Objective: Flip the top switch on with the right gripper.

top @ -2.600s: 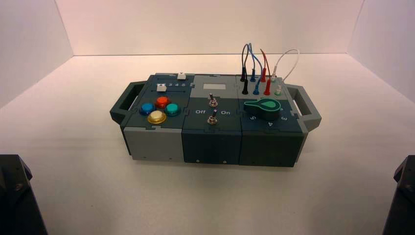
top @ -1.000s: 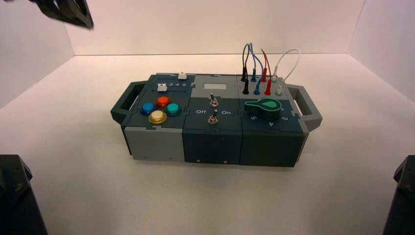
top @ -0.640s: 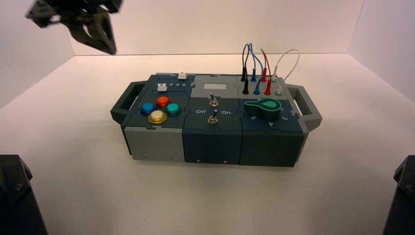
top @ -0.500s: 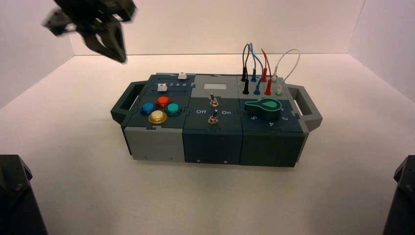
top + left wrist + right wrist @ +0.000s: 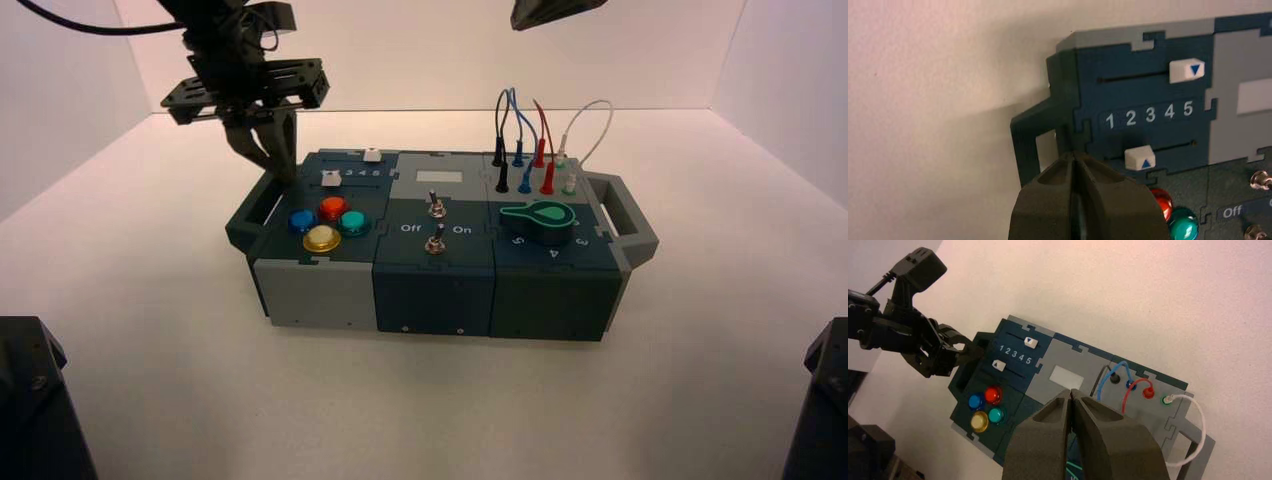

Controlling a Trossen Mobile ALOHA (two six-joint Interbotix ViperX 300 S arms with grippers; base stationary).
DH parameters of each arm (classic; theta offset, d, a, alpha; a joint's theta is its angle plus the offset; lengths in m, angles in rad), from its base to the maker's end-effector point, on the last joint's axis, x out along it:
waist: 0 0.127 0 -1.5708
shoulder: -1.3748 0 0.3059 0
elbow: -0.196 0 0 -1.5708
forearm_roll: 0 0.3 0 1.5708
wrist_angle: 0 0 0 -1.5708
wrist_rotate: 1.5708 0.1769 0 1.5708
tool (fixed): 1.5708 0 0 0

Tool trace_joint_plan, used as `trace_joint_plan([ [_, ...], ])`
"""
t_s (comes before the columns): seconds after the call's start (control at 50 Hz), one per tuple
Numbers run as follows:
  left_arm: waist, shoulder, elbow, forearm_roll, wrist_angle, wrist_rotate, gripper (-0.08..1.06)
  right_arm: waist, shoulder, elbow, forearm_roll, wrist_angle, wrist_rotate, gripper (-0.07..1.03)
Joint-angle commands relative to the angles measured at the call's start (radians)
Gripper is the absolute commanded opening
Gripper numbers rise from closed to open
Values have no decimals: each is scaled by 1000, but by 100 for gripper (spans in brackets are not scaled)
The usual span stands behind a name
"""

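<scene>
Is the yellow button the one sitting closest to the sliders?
No, the red button lies nearer the white sliders than the yellow button does.

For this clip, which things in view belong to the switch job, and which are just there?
Part of the job:
- top switch
- right gripper, above the box's far side

Just there:
- lower switch
- left gripper, by the left handle
- four buttons
- two sliders
- green knob
- wires
</scene>
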Motion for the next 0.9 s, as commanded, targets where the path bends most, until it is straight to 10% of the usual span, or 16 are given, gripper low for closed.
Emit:
trace_joint_plan([
  [0.02, -2, -2, -31, 6, -2, 0, -3, 5, 6, -29, 5, -15, 0, -2],
  [0.9, 17, 12, -25, 89, 97, 6, -3, 9, 109, -55, 38, -43, -2, -2],
])
